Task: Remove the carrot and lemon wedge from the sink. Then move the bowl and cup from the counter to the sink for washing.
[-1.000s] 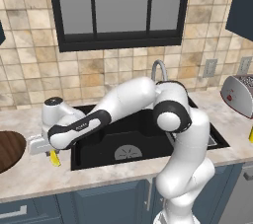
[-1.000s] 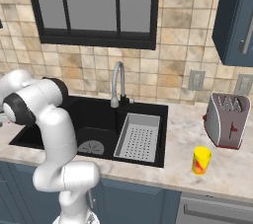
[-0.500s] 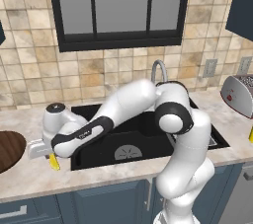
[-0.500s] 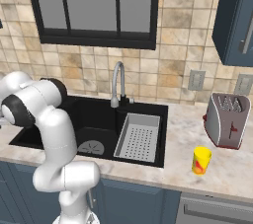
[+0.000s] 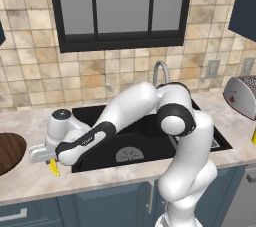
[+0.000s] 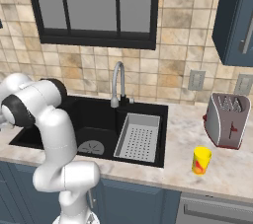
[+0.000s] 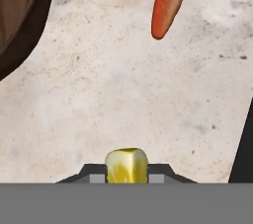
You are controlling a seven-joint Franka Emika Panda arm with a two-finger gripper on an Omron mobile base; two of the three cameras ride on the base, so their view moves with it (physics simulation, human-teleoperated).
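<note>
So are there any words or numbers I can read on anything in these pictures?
No readable text anywhere.
Robot arm: a small pale marking on its dark band, too blurred to read.
Toaster: a small red mark on the front, no letters.
Cup: a red patch, no words.

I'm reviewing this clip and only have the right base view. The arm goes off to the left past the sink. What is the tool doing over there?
Observer: In the hand view the tool is shut on the lemon wedge, just above the counter.
Operator: Is the carrot out of the sink too?
Observer: Yes. The carrot lies on the counter ahead of the tool, apart from the wedge.
Operator: Where's the bowl? I see the cup by the toaster.
Observer: The bowl sits on the counter left of the sink, close beside the tool.
</note>
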